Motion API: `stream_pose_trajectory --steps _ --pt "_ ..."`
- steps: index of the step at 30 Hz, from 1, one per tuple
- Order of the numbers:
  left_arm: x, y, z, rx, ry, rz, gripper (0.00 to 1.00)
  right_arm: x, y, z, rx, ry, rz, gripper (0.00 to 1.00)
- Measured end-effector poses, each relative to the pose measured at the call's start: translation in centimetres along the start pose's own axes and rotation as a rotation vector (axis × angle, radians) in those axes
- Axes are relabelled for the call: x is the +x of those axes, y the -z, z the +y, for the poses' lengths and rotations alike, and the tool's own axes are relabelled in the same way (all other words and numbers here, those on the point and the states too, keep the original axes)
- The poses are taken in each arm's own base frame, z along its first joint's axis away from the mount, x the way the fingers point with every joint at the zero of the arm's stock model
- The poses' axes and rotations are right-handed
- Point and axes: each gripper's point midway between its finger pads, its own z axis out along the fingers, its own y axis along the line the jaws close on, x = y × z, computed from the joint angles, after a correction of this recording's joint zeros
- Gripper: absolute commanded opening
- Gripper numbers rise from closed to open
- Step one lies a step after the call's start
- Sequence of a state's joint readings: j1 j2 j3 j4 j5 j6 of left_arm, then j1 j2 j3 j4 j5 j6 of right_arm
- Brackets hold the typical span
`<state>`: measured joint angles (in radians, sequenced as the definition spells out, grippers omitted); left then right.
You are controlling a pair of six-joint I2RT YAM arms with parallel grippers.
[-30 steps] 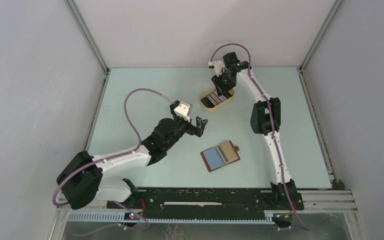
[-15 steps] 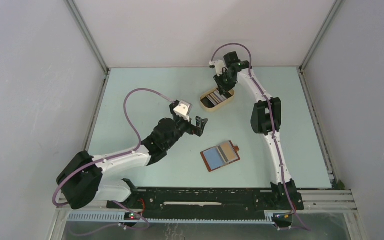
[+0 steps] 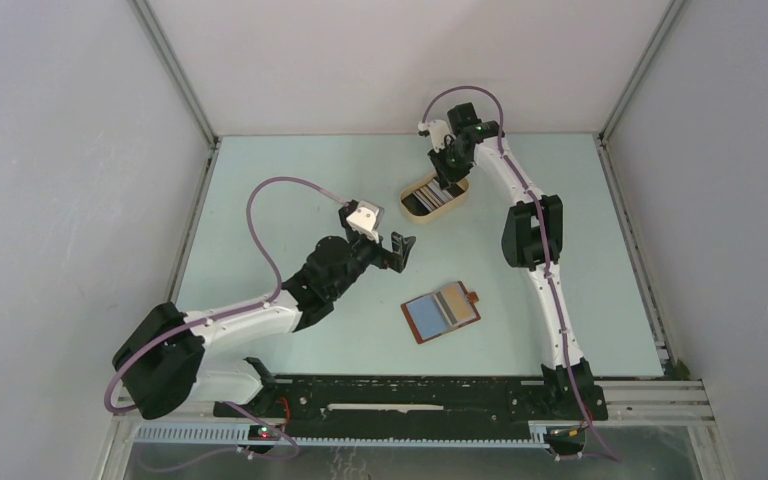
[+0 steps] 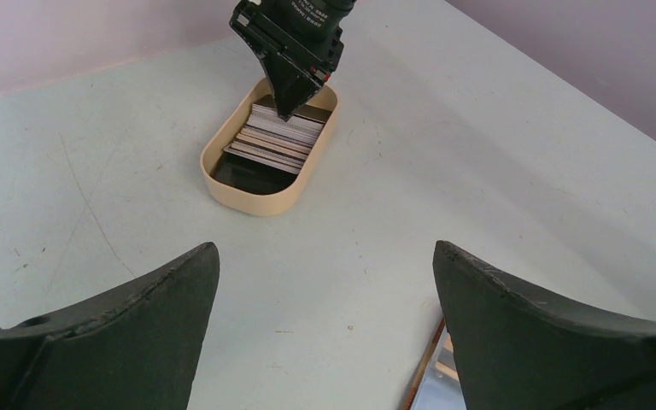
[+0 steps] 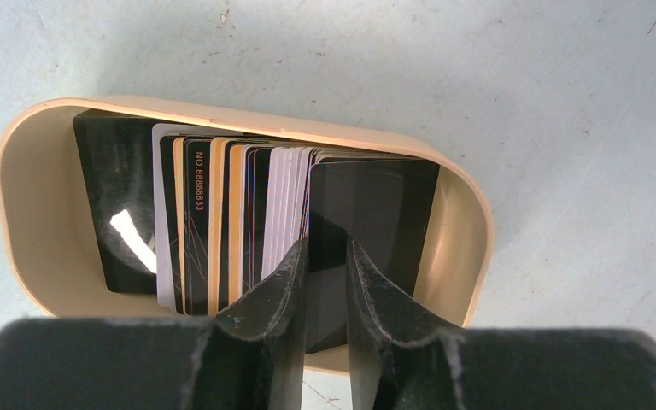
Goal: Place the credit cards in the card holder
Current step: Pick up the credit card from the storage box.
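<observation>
The credit cards (image 5: 222, 213) stand fanned in a beige oval tray (image 5: 465, 231) at the back of the table. A black card (image 5: 384, 201) is the rightmost one. My right gripper (image 5: 326, 243) hangs over that card, its jaws drawn close with a narrow gap through which the black card shows. From above, the right gripper (image 3: 447, 182) is in the tray (image 3: 422, 209). The card holder (image 3: 441, 311) lies open on the table's middle, reddish-brown with a small tab. My left gripper (image 3: 400, 250) hovers wide open and empty left of it. A strip of the card holder (image 4: 431, 376) shows by the right finger.
The left wrist view shows the tray (image 4: 256, 205), the stacked cards (image 4: 278, 141) and the right gripper (image 4: 289, 111) ahead of my left gripper (image 4: 325, 248). Pale walls enclose the table on three sides. The right arm's elbow (image 3: 531, 235) stands right of the tray.
The right gripper's jaws have narrowed over the tray. The left arm and the card holder have not moved.
</observation>
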<state>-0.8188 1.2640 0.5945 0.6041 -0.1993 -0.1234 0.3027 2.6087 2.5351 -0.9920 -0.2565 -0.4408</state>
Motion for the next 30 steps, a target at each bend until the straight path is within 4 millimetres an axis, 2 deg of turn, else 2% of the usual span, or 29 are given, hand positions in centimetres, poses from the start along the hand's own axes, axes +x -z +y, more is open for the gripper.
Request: stream_pose_trajectory --steps 12,23,30 --pt "-0.07 0.02 -0.01 0.000 0.000 -0.002 1.00 -0.27 0.51 0.17 -0.007 0.008 -0.007 0.20" --pt "-0.08 0.01 0.00 0.000 0.000 -0.002 1.00 -0.25 0.63 0.31 -0.015 0.019 -0.006 0.24" --pt "-0.06 0.02 0.00 0.000 0.000 -0.002 1.00 -0.17 0.65 0.58 -0.032 0.022 -0.005 0.23"
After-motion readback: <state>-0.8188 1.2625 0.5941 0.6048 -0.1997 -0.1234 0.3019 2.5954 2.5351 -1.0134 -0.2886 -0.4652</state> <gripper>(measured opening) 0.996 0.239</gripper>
